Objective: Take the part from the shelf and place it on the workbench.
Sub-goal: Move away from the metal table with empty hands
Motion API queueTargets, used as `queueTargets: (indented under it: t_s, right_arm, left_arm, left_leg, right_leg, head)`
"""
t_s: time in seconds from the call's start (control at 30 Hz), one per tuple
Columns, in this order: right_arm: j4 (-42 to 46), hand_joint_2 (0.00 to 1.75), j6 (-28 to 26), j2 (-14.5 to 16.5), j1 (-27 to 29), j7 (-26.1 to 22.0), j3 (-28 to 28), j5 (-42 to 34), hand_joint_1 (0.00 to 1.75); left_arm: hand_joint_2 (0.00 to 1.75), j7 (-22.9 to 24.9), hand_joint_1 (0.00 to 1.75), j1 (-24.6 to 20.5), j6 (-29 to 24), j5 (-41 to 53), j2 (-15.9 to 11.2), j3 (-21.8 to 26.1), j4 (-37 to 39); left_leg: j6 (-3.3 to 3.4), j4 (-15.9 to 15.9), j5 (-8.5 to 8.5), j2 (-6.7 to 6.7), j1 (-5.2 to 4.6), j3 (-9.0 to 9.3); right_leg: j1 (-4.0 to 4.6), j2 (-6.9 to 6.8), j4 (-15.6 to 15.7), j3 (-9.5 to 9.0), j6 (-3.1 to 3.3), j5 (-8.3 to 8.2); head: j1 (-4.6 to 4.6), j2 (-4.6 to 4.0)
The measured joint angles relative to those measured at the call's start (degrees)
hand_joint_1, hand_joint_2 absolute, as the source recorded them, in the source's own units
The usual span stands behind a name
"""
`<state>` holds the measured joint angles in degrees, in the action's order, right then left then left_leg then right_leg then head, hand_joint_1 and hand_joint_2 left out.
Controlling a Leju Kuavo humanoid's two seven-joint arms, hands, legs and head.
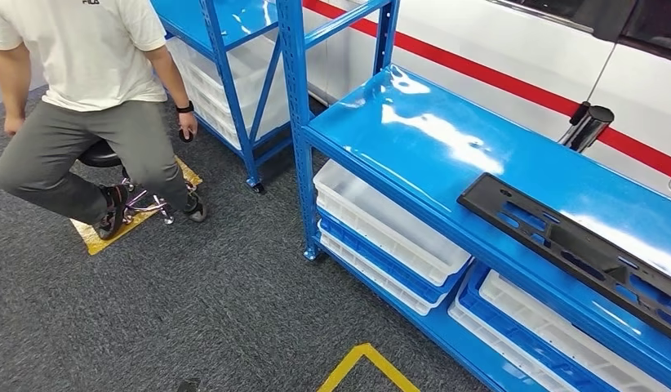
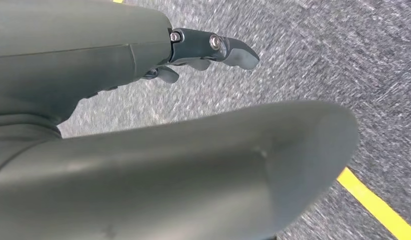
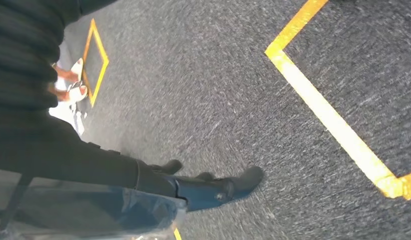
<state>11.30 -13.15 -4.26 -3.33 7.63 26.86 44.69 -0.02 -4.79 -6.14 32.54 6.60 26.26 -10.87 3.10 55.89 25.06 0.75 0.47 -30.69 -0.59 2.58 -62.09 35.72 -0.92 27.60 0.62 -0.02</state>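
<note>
A long black plastic part (image 1: pixel 573 245) with several cut-outs lies on the glossy blue shelf board (image 1: pixel 430 139) at the right of the head view. My left hand (image 2: pixel 203 50) hangs over grey carpet, its dark fingers stretched out with nothing in them. My right hand (image 3: pixel 213 187) also hangs above the carpet, fingers extended and holding nothing.
White bins (image 1: pixel 389 220) sit on the lower shelf levels. A second blue rack (image 1: pixel 234 73) stands behind. A person (image 1: pixel 87 98) sits on a stool at the far left. Yellow tape lines (image 1: pixel 365 363) mark the grey carpet. A white vehicle with a red stripe (image 1: pixel 512 73) stands behind the shelf.
</note>
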Motion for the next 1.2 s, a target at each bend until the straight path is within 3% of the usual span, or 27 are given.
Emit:
queueTargets:
  t_s: [0.07, 0.1, 0.13, 0.17, 0.2, 0.23, 0.27, 0.3, 0.4, 0.47, 0.53, 0.6, 0.63, 0.67, 0.77, 0.83, 0.87, 0.9, 0.93, 1.0, 1.07, 1.13, 1.17, 1.2]
  right_arm:
    - [0.0, 1.75, 0.0, 0.0, -0.2, -0.2, 0.0, 0.2, 0.0]
    - [0.0, 1.75, 0.0, 0.0, -0.2, -0.3, 0.0, 0.3, 0.0]
    - [0.0, 1.75, 0.0, 0.0, -0.1, -0.3, 0.0, 0.3, 0.0]
    - [0.0, 1.75, 0.0, 0.0, 0.0, -0.4, 0.0, 0.4, 0.0]
    - [0.0, 1.75, 0.0, 0.0, 0.0, -0.3, 0.0, 0.4, 0.0]
    - [0.0, 1.75, 0.0, -0.1, -0.1, -0.4, 0.0, 0.4, 0.0]
    - [0.0, 1.75, 0.0, -0.1, -0.3, -0.4, 0.0, 0.4, 0.0]
    - [0.0, 1.75, 0.0, 0.0, -0.4, -0.4, 0.0, 0.5, 0.0]
    - [0.0, 1.75, 0.0, 0.1, -0.2, -0.3, 0.1, 0.5, 0.0]
    - [0.0, 1.75, 0.0, 0.1, -0.1, -0.3, 0.1, 0.5, 0.0]
    - [0.0, 1.75, 0.0, 0.2, -0.2, -0.3, 0.1, 0.5, 0.0]
    - [0.0, 1.75, -0.1, 0.2, -0.2, -0.3, 0.1, 0.5, 0.0]
    - [0.0, 1.75, -0.1, 0.2, -0.2, -0.2, 0.1, 0.4, 0.0]
    - [0.0, 1.75, -0.1, 0.3, -0.1, -0.1, 0.1, 0.4, 0.0]
    - [0.0, 1.75, -0.1, 0.6, 0.0, 0.0, 0.3, 0.4, 0.0]
    - [0.0, 1.75, -0.1, 0.9, 0.0, 0.1, 0.3, 0.4, 0.0]
    - [0.0, 1.75, -0.1, 0.9, 0.0, 0.1, 0.4, 0.4, 0.0]
    - [0.0, 1.31, -0.1, 1.0, 0.1, 0.1, 0.5, 0.4, 0.0]
    - [0.0, 0.87, -0.1, 0.9, 0.2, 0.1, 0.5, 0.4, 0.0]
    - [0.0, 0.0, -0.1, 0.9, 0.1, 0.2, 0.7, 0.4, 0.0]
    - [0.0, 0.0, -0.1, 0.8, -0.2, 0.2, 0.9, 0.5, 0.0]
    - [0.0, 0.0, -0.2, 0.7, -0.1, 0.2, 1.0, 0.6, 0.0]
    - [0.0, 0.0, -0.2, 0.7, 0.0, 0.2, 1.0, 0.6, 0.0]
    - [0.0, 0.0, -0.2, 0.7, 0.1, 0.2, 1.0, 0.5, 0.0]
  left_arm:
    - [0.0, -0.1, 0.0, 0.1, 0.0, 0.1, 0.0, 0.0, 0.0]
    - [0.0, -0.1, 0.0, 0.1, 0.0, 0.2, 0.0, 0.0, 0.0]
    - [0.0, -0.1, 0.0, 0.1, 0.0, 0.3, 0.0, 0.0, 0.0]
    - [0.0, -0.1, 0.0, 0.1, 0.0, 0.3, 0.0, 0.0, 0.0]
    - [0.0, -0.1, 0.0, 0.0, 0.0, 0.4, 0.0, 0.0, 0.0]
    - [0.0, -0.2, 0.0, 0.0, 0.0, 0.4, 0.0, 0.0, 0.0]
    - [0.0, -0.2, 0.0, 0.0, 0.0, 0.4, 0.0, 0.0, 0.0]
    - [0.0, -0.2, 0.0, -0.1, 0.0, 0.5, 0.0, 0.0, 0.0]
    - [0.0, -0.2, 0.0, -0.3, 0.0, 0.5, -0.1, 0.0, 0.0]
    - [0.0, -0.2, 0.0, -0.5, 0.0, 0.6, -0.1, 0.0, 0.0]
    - [0.0, -0.2, 0.0, -0.4, 0.0, 0.7, -0.2, 0.0, 0.0]
    - [0.0, -0.2, 0.0, -0.2, 0.1, 0.7, -0.2, 0.0, 0.0]
    - [0.0, -0.2, 0.0, -0.2, 0.1, 0.8, -0.2, 0.0, 0.0]
    - [0.0, -0.2, 0.0, -0.2, 0.1, 0.8, -0.2, 0.0, 0.0]
    - [0.0, -0.2, 0.0, -0.2, 0.2, 0.9, -0.4, 0.0, 0.0]
    - [0.0, -0.1, 0.0, -0.2, 0.2, 0.9, -0.6, 0.0, 0.0]
    - [0.0, -0.1, 0.0, -0.3, 0.2, 0.9, -0.6, 0.0, 0.0]
    - [0.0, -0.1, 0.0, -0.3, 0.2, 0.9, -0.5, 0.0, 0.0]
    - [0.0, -0.1, 0.0, -0.4, 0.2, 0.9, -0.4, 0.0, 0.0]
    - [0.0, -0.1, 0.0, -0.4, 0.2, 0.9, -0.3, 0.0, 0.0]
    - [0.0, -0.1, 0.0, -0.2, 0.2, 0.9, -0.3, 0.0, 0.0]
    - [0.0, -0.1, 0.0, -0.1, 0.2, 1.0, -0.3, 0.0, 0.0]
    - [0.0, -0.1, 0.0, -0.1, 0.2, 1.0, -0.2, 0.0, 0.0]
    - [0.0, -0.1, 0.0, -0.2, 0.2, 1.0, -0.2, 0.0, 0.0]
  left_leg:
    - [0.17, 0.0, -0.09, -1.74, -0.07, -0.32]
    - [0.13, 0.0, -0.12, -2.54, -0.06, -0.43]
    - [0.04, 0.0, -0.14, -3.31, -0.03, -0.52]
    - [-0.11, 0.0, -0.16, -4.09, 0.03, -0.55]
    - [-0.37, 0.1, -0.13, -4.79, 0.07, -0.54]
    - [-0.77, 0.3, 0.0, -5.45, -0.04, -0.54]
    - [-1.23, 0.5, 0.18, -6.07, -0.16, -0.53]
    - [-1.68, 0.7, 0.37, -6.65, -0.3, -0.48]
    - [-2.81, 1.0, 0.79, -8.01, 0.02, -0.09]
    - [-3.5, 3.6, 2.97, -5.89, 0.53, -0.84]
    - [-3.82, 10.5, 7.31, -2.44, 0.75, -3.61]
    - [-3.68, 16.9, 10.0, -1.21, 0.73, -6.47]
    - [-3.37, 17.3, 9.54, -1.04, 0.68, -6.73]
    - [-2.9, 15.5, 7.98, -0.8, 0.59, -5.92]
    - [-0.66, 4.9, 2.49, 2.15, 0.14, -0.97]
    - [0.28, 2.3, 1.85, 3.33, -0.25, 0.16]
    - [0.48, 1.9, 1.65, 2.87, -0.45, 0.2]
    - [0.65, 1.2, 1.26, 2.23, -0.36, 0.5]
    - [0.76, 0.3, 0.79, 1.56, -0.23, 0.8]
    - [0.9, -1.3, -0.19, 0.04, 0.06, 1.25]
    - [0.83, -1.5, -0.43, -1.49, -0.01, 1.01]
    - [0.49, -1.5, -0.53, -3.04, 0.06, 0.69]
    - [0.22, -1.4, -0.55, -3.71, 0.15, 0.57]
    - [-0.18, -1.2, -0.49, -4.35, 0.31, 0.47]
  right_leg:
    - [-0.23, -1.69, -7.9, 3.87, 0.03, 3.36]
    - [-0.44, -1.87, -10.0, 4.74, -0.32, 3.92]
    - [-0.7, -2.1, -9.7, 4.38, -0.89, 3.59]
    - [-0.98, -2.56, -7.3, 2.85, -1.6, 2.55]
    - [-1.26, -3.75, -2.9, 0.23, -2.28, 1.12]
    - [-1.31, -5.2, 1.3, -2.21, -2.65, -0.12]
    - [-1.26, -6.26, 4.4, -3.92, -2.6, -1.0]
    - [-1.17, -6.89, 6.1, -4.75, -2.21, -1.44]
    - [-1.08, -5.09, 6.2, -4.25, -0.45, -1.71]
    - [-1.34, -3.81, 6.2, -4.4, 0.5, -2.04]
    - [-1.18, -2.47, 6.2, -4.3, 1.14, -2.39]
    - [-0.68, -0.93, 6.1, -4.03, 1.46, -2.6]
    - [-0.38, -0.09, 6.1, -3.97, 1.56, -2.68]
    - [-0.09, 0.76, 6.1, -3.97, 1.65, -2.74]
    - [0.39, 3.02, 6.1, -3.98, 1.72, -3.07]
    - [0.13, 4.1, 6.2, -3.6, 1.33, -3.41]
    - [0.15, 4.65, 6.4, -3.4, 0.95, -3.65]
    - [0.21, 4.71, 6.4, -3.15, 0.7, -3.81]
    - [0.39, 3.83, 6.1, -2.73, 0.57, -3.67]
    - [0.61, 0.71, 2.5, -0.56, 0.77, -1.83]
    - [0.1, -1.38, -4.8, 3.18, 0.8, 1.41]
    - [-0.65, -1.92, -9.3, 5.12, -0.14, 2.74]
    - [-1.05, -2.22, -8.4, 4.41, -0.9, 2.2]
    - [-1.5, -2.88, -5.0, 2.32, -1.76, 0.95]
  head:
    - [-0.2, 0.0]
    - [-0.19, 0.0]
    - [-0.21, 0.0]
    - [-0.21, 0.0]
    - [-0.23, 0.0]
    - [-0.28, 0.0]
    - [-0.25, 0.0]
    - [-0.18, 0.0]
    - [0.04, 0.0]
    - [0.15, 0.0]
    - [0.36, 0.0]
    - [0.4, 0.0]
    - [0.4, 0.0]
    - [0.4, 0.0]
    - [0.17, 0.0]
    - [0.16, 0.0]
    - [0.24, 0.0]
    - [0.39, 0.0]
    - [0.42, 0.0]
    - [0.11, 0.0]
    - [-0.18, 0.0]
    - [-0.21, 0.0]
    - [-0.25, 0.0]
    - [-0.22, 0.0]
